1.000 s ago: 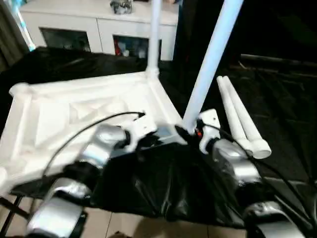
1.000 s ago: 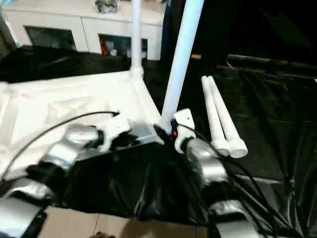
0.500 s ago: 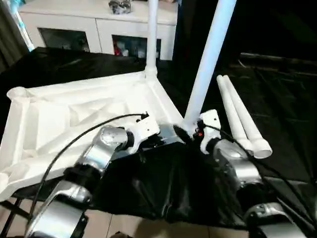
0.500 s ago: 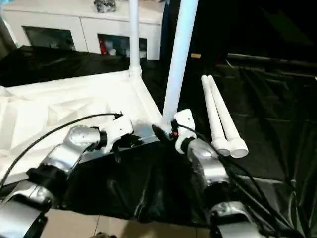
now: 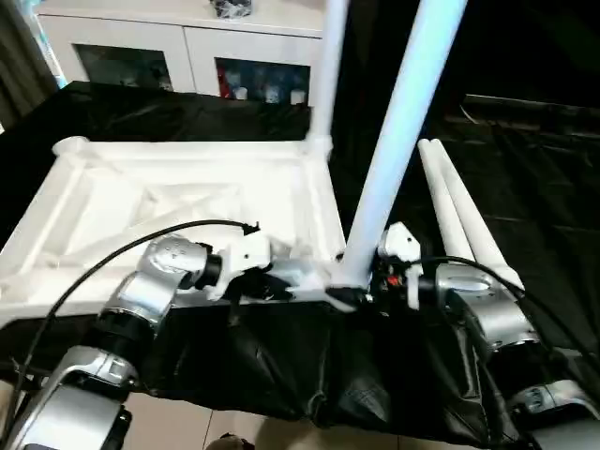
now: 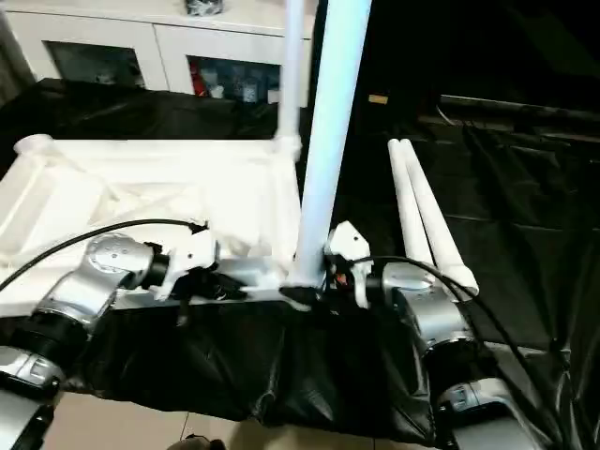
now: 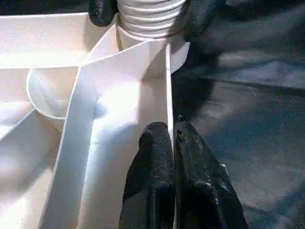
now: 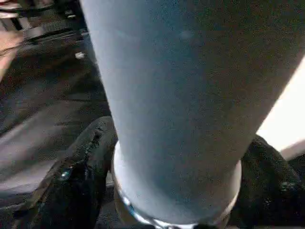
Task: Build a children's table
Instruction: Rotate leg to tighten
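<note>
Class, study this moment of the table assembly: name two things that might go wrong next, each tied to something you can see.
1. The right tool straddles the near leg at its threaded base; if that leg is not fully seated, it may tip out of its socket.
2. The left tool pinches only a thin rib of the table top, so the top may slip or pivot if the leg is twisted.

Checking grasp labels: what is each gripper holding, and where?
Left gripper: pinches the tabletop's thin edge wall. Right gripper: fingers either side of the standing leg's base, near its socket.
</note>
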### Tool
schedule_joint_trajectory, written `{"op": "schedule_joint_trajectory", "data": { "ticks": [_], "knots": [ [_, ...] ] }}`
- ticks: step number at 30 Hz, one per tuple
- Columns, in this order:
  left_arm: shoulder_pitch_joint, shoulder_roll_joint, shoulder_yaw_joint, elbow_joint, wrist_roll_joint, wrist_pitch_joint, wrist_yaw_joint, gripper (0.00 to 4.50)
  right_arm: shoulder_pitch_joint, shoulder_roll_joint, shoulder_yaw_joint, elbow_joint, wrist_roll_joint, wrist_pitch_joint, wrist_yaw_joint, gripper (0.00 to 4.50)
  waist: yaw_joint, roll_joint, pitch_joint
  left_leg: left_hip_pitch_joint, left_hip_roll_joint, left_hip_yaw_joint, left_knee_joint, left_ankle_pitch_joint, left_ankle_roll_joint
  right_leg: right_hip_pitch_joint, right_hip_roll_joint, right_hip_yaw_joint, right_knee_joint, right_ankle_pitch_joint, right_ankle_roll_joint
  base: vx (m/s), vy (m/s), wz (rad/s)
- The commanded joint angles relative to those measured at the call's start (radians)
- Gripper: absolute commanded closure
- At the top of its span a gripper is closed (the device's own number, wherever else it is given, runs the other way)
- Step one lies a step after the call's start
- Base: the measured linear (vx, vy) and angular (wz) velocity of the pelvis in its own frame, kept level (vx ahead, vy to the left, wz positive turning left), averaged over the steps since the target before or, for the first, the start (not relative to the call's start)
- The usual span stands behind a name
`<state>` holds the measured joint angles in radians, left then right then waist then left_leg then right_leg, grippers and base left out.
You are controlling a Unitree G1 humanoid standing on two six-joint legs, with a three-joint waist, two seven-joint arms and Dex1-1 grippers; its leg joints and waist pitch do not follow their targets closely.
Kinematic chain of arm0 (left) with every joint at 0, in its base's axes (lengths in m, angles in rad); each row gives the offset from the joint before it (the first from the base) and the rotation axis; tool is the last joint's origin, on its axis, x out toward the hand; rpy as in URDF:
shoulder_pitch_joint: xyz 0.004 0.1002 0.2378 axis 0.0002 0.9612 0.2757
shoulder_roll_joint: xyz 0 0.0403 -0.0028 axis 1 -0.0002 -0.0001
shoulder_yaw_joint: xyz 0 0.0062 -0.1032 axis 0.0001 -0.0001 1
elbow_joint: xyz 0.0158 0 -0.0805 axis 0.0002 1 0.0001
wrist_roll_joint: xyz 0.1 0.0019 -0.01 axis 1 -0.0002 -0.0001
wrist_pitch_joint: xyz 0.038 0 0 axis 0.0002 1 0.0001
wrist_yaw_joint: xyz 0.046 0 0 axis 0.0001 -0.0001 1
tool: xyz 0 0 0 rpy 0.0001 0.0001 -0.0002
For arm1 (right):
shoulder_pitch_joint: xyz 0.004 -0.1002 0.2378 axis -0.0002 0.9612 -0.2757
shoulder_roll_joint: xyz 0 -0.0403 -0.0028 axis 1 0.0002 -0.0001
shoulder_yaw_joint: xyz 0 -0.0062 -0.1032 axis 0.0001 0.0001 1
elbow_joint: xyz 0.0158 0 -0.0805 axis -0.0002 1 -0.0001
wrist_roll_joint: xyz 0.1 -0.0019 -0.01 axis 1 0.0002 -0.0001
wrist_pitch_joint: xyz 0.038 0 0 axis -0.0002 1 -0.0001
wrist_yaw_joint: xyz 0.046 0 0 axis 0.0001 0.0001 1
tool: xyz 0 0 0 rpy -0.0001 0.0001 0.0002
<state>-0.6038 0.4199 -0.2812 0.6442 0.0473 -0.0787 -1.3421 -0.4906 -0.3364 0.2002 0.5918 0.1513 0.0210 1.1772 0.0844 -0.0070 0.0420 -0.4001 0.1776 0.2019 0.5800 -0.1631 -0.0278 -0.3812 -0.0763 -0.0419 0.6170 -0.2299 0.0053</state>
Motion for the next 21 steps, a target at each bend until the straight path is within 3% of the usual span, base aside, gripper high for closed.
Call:
{"op": "schedule_joint_trajectory", "data": {
  "ticks": [1,8,11,12,13,14,16,19,20,21],
  "knots": [
    [-0.013,-0.007,-0.033,0.004,-0.007,-0.017,-0.041,4.50,-0.020,-0.005,0.029,-0.017,-0.008,0.005,0.035,1.32,0.000,-0.001,-0.058,0.038,0.068,-0.022,-0.061,-0.178,0.068,0.029,-0.074,0.036,-0.056,0.018,-0.288,0.000,0.000,0.00],
    [-0.017,-0.008,-0.029,0.017,-0.007,-0.016,-0.038,4.50,-0.017,0.013,0.020,-0.020,-0.001,0.028,0.027,1.70,0.002,-0.001,-0.061,0.037,0.067,-0.022,-0.058,-0.154,0.068,0.031,-0.074,0.036,-0.050,0.063,-0.293,0.000,0.000,0.00],
    [-0.019,-0.034,-0.017,0.022,0.006,0.007,0.033,4.50,-0.008,0.050,-0.020,-0.019,0.016,0.065,-0.072,1.74,0.002,0.000,-0.059,0.037,0.067,-0.023,-0.060,-0.163,0.063,0.028,-0.075,0.037,-0.052,0.045,-0.293,0.000,0.000,0.00],
    [-0.029,-0.058,-0.012,0.034,0.034,0.035,0.122,4.50,-0.004,0.082,-0.046,-0.008,0.011,0.061,-0.166,1.74,-0.003,0.001,-0.057,0.038,0.068,-0.023,-0.062,-0.189,0.047,0.024,-0.075,0.039,-0.054,0.010,-0.290,0.000,0.000,0.00],
    [-0.029,-0.058,-0.012,0.034,0.034,0.035,0.122,4.50,-0.004,0.082,-0.046,-0.008,0.011,0.061,-0.166,1.74,-0.004,0.000,-0.055,0.040,0.068,-0.023,-0.064,-0.212,0.038,0.022,-0.077,0.040,-0.060,-0.024,-0.287,0.000,0.000,0.00],
    [-0.040,-0.093,-0.004,0.044,0.051,0.070,0.213,4.50,-0.009,0.123,-0.071,0.022,-0.012,0.058,-0.302,1.75,-0.005,0.000,-0.054,0.042,0.067,-0.025,-0.066,-0.242,0.014,0.022,-0.080,0.042,-0.065,-0.086,-0.277,0.000,0.000,0.00],
    [-0.042,-0.111,0.001,0.042,0.048,0.090,0.240,4.50,-0.013,0.143,-0.082,0.040,-0.023,0.060,-0.367,1.75,-0.009,0.001,-0.052,0.043,0.066,-0.029,-0.071,-0.283,-0.021,0.021,-0.082,0.044,-0.074,-0.163,-0.252,0.000,0.000,0.00],
    [-0.036,-0.196,-0.014,0.023,0.081,0.156,0.365,4.50,-0.031,0.245,-0.125,0.109,-0.050,0.046,-0.617,1.76,-0.020,0.007,-0.047,0.044,0.065,-0.034,-0.079,-0.326,-0.053,0.015,-0.081,0.045,-0.078,-0.223,-0.232,0.000,0.000,0.00],
    [-0.036,-0.215,-0.015,0.020,0.084,0.170,0.389,4.50,-0.034,0.266,-0.129,0.118,-0.052,0.043,-0.653,1.76,-0.026,0.003,-0.047,0.044,0.063,-0.035,-0.079,-0.347,-0.060,0.016,-0.083,0.045,-0.084,-0.259,-0.219,0.000,0.000,0.00],
    [-0.035,-0.249,-0.015,0.016,0.086,0.187,0.425,4.50,-0.037,0.301,-0.130,0.128,-0.060,0.031,-0.705,1.76,-0.027,0.005,-0.047,0.048,0.064,-0.035,-0.078,-0.357,-0.060,0.010,-0.082,0.047,-0.088,-0.271,-0.210,0.000,0.000,0.00]
  ]
}}
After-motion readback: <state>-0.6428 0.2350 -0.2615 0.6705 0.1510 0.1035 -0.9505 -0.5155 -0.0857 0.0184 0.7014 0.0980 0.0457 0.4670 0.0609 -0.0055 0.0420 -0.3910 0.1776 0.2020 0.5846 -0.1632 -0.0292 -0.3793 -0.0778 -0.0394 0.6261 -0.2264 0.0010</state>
